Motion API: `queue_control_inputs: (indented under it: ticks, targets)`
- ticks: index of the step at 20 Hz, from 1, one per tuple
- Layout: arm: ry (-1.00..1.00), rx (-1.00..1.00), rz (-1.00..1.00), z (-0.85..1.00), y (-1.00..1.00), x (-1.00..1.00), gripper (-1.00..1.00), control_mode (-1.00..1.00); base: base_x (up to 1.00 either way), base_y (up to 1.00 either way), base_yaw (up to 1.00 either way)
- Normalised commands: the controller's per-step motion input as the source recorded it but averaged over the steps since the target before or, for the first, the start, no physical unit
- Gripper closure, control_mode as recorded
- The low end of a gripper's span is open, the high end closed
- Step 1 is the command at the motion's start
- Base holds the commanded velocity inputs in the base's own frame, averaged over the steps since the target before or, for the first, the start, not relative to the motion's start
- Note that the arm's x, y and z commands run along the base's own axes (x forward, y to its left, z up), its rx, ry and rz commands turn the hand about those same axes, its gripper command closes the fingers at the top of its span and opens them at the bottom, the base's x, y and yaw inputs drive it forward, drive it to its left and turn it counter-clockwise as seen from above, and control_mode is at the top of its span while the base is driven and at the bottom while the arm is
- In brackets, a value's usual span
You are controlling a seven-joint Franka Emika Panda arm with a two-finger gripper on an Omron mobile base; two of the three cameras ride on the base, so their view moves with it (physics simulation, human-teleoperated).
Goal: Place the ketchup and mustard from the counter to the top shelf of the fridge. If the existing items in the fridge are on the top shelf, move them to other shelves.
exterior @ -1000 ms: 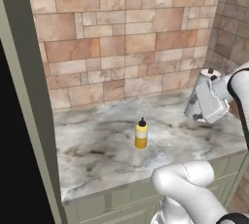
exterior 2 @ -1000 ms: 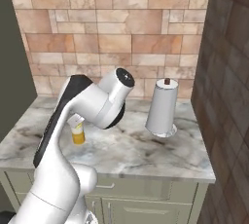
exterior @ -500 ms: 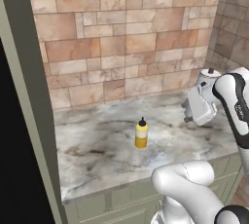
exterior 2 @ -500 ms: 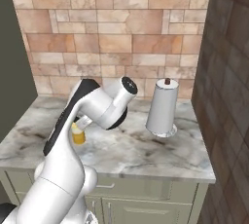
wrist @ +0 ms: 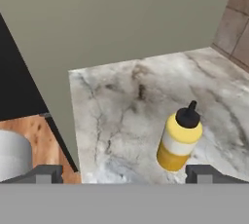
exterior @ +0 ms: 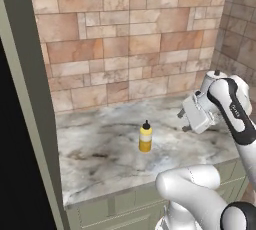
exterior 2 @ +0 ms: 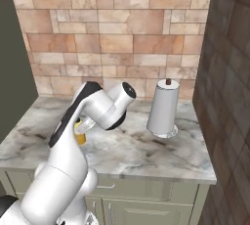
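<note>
The arm reaches over, its fingers (wrist: 48, 173) spread wide, holding nothing.

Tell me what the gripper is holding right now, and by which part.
Nothing is held. The gripper is open, its fingertips spread wide and apart from the mustard, which stands upright and untouched on the counter.

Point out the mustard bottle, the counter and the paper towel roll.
mustard (exterior: 145, 138): left base view, on its yellow body.
counter (exterior: 100, 159): left base view, on bare marbled slab in front of the bottle.
paper towel roll (exterior 2: 163, 107): right base view, on its pale side.
</note>
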Motion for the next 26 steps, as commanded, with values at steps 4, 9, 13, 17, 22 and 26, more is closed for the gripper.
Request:
queue_control_inputs:
  ticks: [4,9,13,17,22,26]
  targets:
    - [0.08,0.0,0.11,-0.14,0.21,0.13,-1.0,-1.0,0.0,0.0,0.0]
    - [0.04,0.0,0.1,-0.13,0.18,0.2,-1.0,-1.0,0.0,0.0,0.0]
    - [0.0,0.0,0.09,-0.22,0.15,0.05,-1.0,-1.0,0.0,0.0,0.0]
    - [0.0,0.02,0.06,-0.29,0.16,0.01,-1.0,-1.0,0.0,0.0,0.0]
    - [0.0,0.07,0.01,-0.33,0.12,0.04,-1.0,-1.0,0.0,0.0,0.0]
    - [0.0,0.06,0.0,-0.24,0.0,0.28,-1.0,-1.0,0.0,0.0,0.0]
